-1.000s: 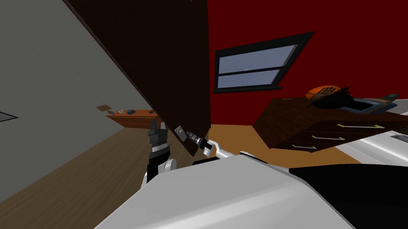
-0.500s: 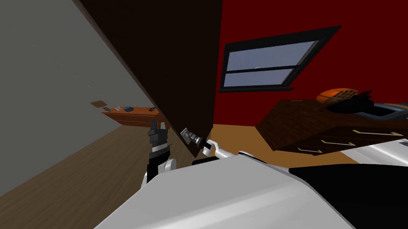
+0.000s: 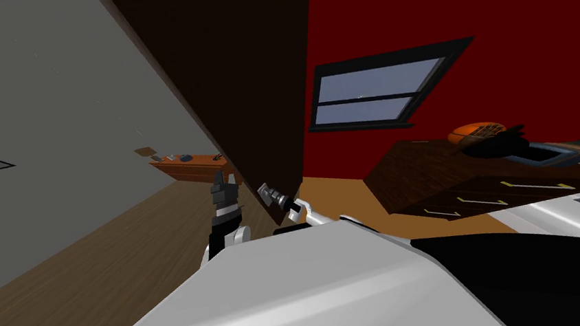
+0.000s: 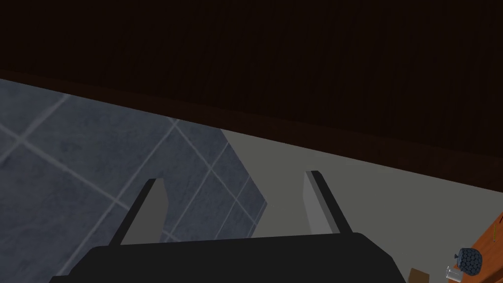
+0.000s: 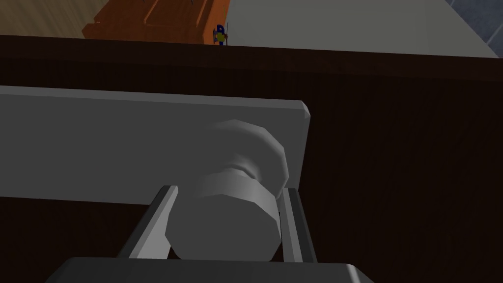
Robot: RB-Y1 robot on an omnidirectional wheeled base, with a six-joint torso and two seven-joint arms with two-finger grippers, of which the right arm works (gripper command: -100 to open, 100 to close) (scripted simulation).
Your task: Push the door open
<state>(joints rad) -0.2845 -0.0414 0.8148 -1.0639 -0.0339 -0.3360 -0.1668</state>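
A dark brown door (image 3: 236,74) stands ajar straight ahead, its free edge toward the grey wall. In the right wrist view a grey round knob (image 5: 226,216) sits on a grey plate (image 5: 123,142) on the door (image 5: 403,162). My right gripper (image 5: 228,190) is shut on the knob, its fingers pressing both sides; in the head view the gripper (image 3: 273,197) is at the door's lower edge. My left gripper (image 3: 218,180) is raised beside the door's free edge. Its fingers stand open and empty (image 4: 233,179) just short of the door (image 4: 294,59).
A dark wooden dresser (image 3: 464,181) with clutter on top stands to the right, below a window (image 3: 377,91) in the red wall. An orange-brown desk (image 3: 189,166) lies beyond the door by the grey wall. Wooden floor spreads to the left.
My head view has swung slightly, first one way and then partly back. The door spans a little more of the picture's top. The right gripper has stayed on the knob.
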